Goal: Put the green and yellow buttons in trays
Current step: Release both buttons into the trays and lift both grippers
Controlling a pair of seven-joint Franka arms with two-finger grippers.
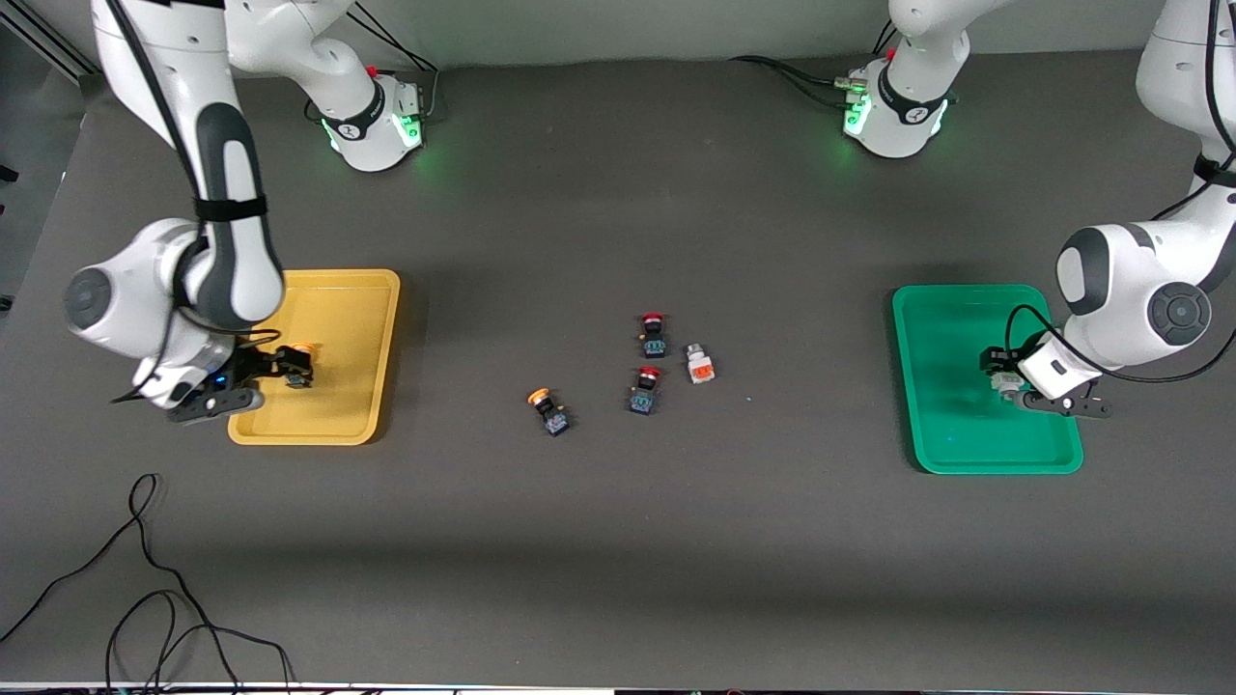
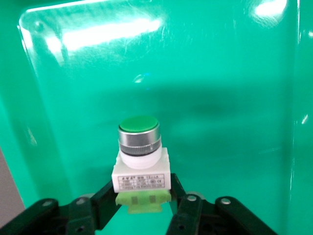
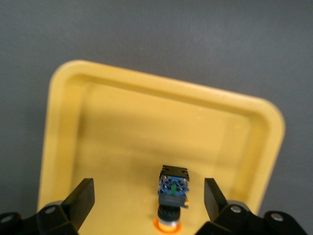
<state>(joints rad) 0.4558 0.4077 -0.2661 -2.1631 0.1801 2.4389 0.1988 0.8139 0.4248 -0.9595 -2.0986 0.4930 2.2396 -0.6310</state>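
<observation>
My left gripper (image 1: 1002, 379) hangs over the green tray (image 1: 951, 425). In the left wrist view it (image 2: 142, 196) is opening around a white blocky button with a green cap (image 2: 140, 159), with the tray floor (image 2: 205, 73) under it. My right gripper (image 1: 297, 369) is over the yellow tray (image 1: 333, 309). In the right wrist view it (image 3: 148, 196) is open, and an orange-yellow capped button (image 3: 172, 196) lies in the yellow tray (image 3: 137, 122) between its fingers, touching neither. A second orange-yellow capped button (image 1: 548, 409) lies on the table near the middle.
Two red-capped black-blue buttons (image 1: 653, 334) (image 1: 645, 389) and a white button with an orange face (image 1: 699, 364) lie mid-table beside the loose orange-yellow one. Black cables (image 1: 145, 598) trail on the table at the right arm's end, near the front camera.
</observation>
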